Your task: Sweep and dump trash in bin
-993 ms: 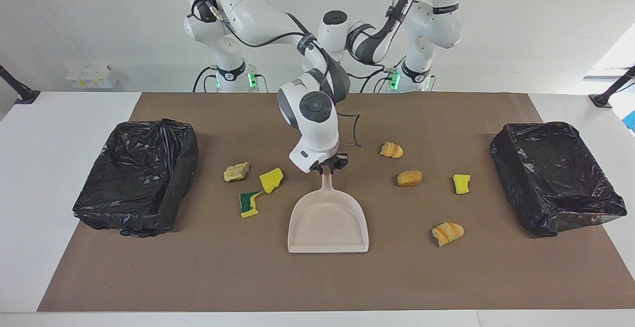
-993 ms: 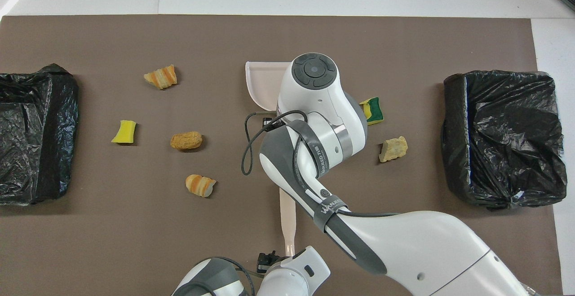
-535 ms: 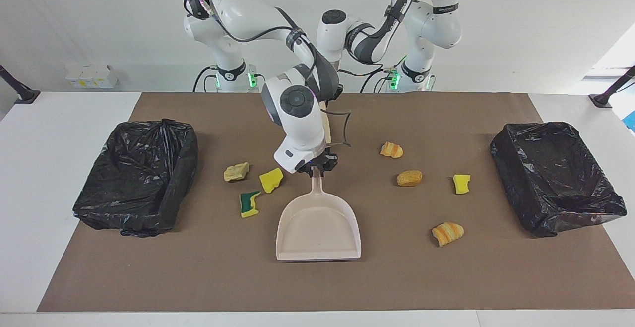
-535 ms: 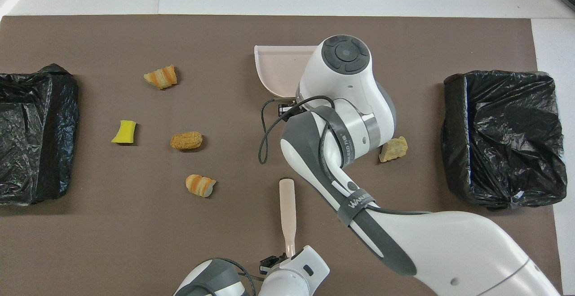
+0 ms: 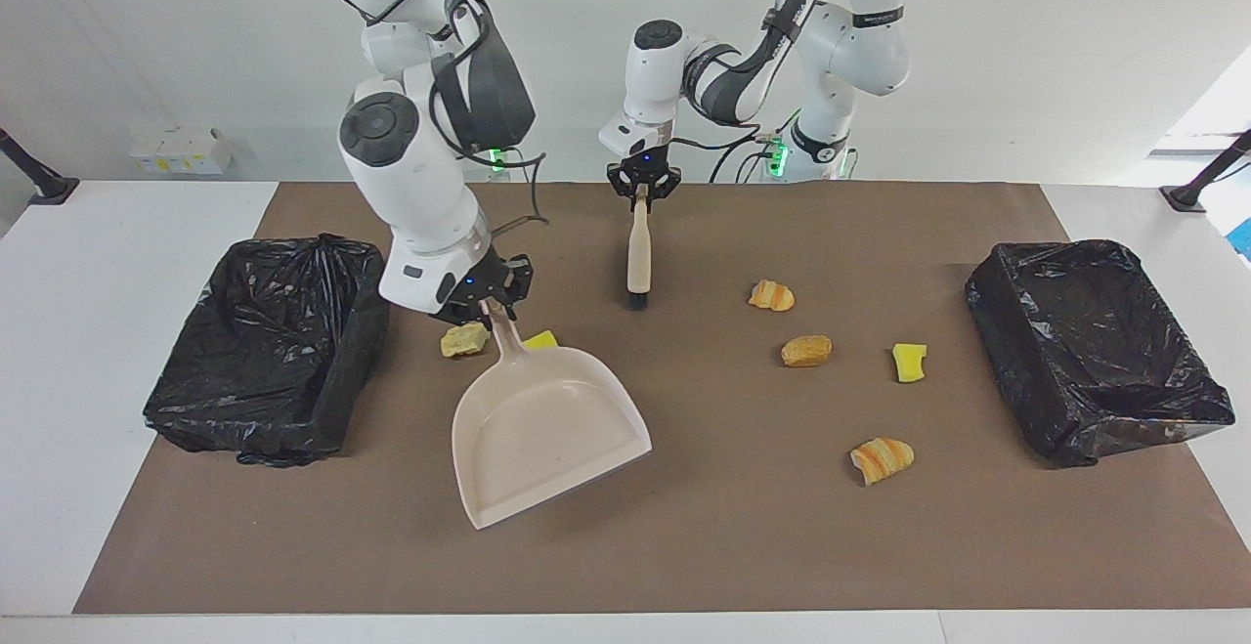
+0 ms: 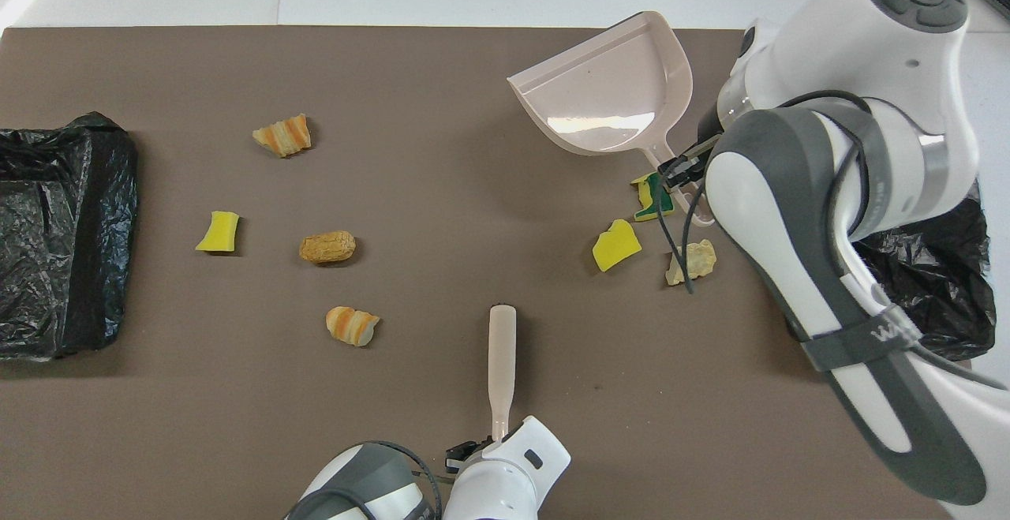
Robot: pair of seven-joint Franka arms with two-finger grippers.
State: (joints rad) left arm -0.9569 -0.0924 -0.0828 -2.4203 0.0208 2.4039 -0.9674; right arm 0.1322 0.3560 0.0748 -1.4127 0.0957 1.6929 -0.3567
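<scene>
Holding brush (image 5: 638,251) in clamped left gripper (image 5: 642,185), dustpan (image 5: 547,434) in clamped right gripper (image 5: 486,300), you needed its lip flat beside scraps (image 6: 617,245).

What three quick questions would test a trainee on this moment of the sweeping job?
1. True or false: the right gripper is shut on the handle of the dustpan.
2. What does the left gripper hold? A: a sponge piece. B: the brush. C: nothing.
3. How many trash scraps show in the overhead view?

Key:
1. True.
2. B.
3. Seven, and none of them is in the dustpan.
</scene>
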